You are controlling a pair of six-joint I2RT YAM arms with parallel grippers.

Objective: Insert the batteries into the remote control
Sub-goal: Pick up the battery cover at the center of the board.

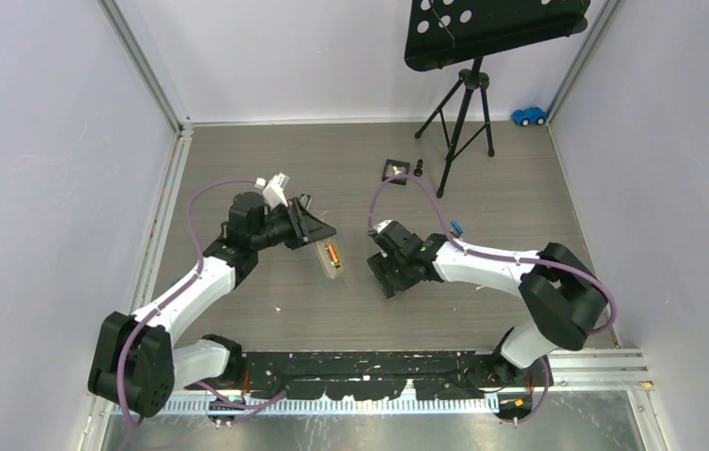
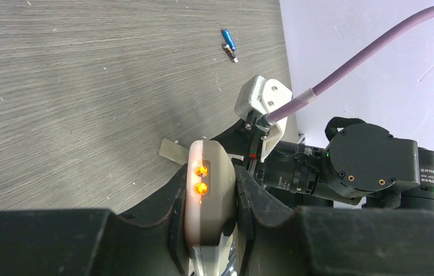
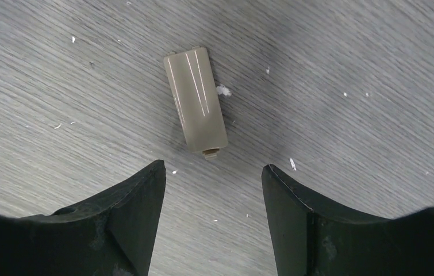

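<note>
Remote (image 2: 219, 187) with one orange battery (image 2: 202, 171) sits pinched in left gripper (image 2: 210, 201) at bottom centre, right gripper (image 3: 214, 172) fingers spread just below the beige cover (image 3: 196, 99)

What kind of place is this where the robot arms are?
Probably a robot lab's test booth: the left arm and right arm bolted by a table, plain walls, a tripod.

left gripper (image 2: 210, 195): clamped, arm extended | right gripper (image 3: 213, 172): jaws apart, facing down
</note>
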